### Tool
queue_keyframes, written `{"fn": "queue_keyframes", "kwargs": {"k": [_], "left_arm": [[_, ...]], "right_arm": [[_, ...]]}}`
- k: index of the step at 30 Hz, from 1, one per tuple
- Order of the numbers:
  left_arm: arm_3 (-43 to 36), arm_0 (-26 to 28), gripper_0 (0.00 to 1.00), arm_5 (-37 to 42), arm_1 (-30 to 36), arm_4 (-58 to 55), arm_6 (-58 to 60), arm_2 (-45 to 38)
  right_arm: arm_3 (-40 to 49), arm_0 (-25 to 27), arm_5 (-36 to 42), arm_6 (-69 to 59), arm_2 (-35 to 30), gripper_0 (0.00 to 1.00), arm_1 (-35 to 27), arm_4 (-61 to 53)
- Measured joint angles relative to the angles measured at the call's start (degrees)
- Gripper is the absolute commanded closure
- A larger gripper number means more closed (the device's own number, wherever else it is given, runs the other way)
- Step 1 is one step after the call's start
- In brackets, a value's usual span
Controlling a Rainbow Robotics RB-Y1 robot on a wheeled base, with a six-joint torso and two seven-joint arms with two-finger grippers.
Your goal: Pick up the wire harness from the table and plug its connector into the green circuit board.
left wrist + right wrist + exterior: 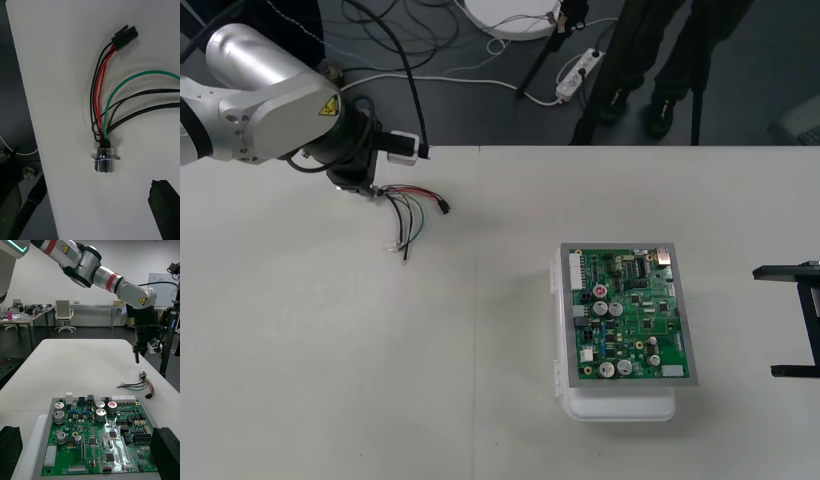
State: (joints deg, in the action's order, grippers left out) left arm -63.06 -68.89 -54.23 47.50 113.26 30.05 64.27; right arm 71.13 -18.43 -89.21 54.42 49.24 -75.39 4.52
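Observation:
The wire harness (412, 207) lies flat on the table at the far left, by the far edge. Its round metal socket (105, 164) points towards my left gripper (99, 187), and its black plug (124, 36) is at the other end of the red and black wires. My left gripper (360, 186) hovers open just over the socket end, fingers on either side and not touching. The green circuit board (630, 315) on its white base (620, 405) sits at the right of the table. My right gripper (770, 322) waits open at the right edge, facing the board (97, 435).
Loose green and black wire ends (402, 245) trail from the harness towards the table's middle. The table's far edge (480, 147) runs close behind the harness. In the right wrist view the left gripper (142, 352) hangs above the harness (138, 385), beyond the board.

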Motion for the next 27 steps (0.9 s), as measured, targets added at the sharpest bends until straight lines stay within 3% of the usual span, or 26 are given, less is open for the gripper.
{"fn": "queue_keyframes", "kwargs": {"k": [27], "left_arm": [[4.2,0.0,0.00,0.9,-4.1,3.3,0.0,4.9]], "right_arm": [[-0.2,-0.3,0.0,0.0,0.0,0.00,0.3,0.0]]}}
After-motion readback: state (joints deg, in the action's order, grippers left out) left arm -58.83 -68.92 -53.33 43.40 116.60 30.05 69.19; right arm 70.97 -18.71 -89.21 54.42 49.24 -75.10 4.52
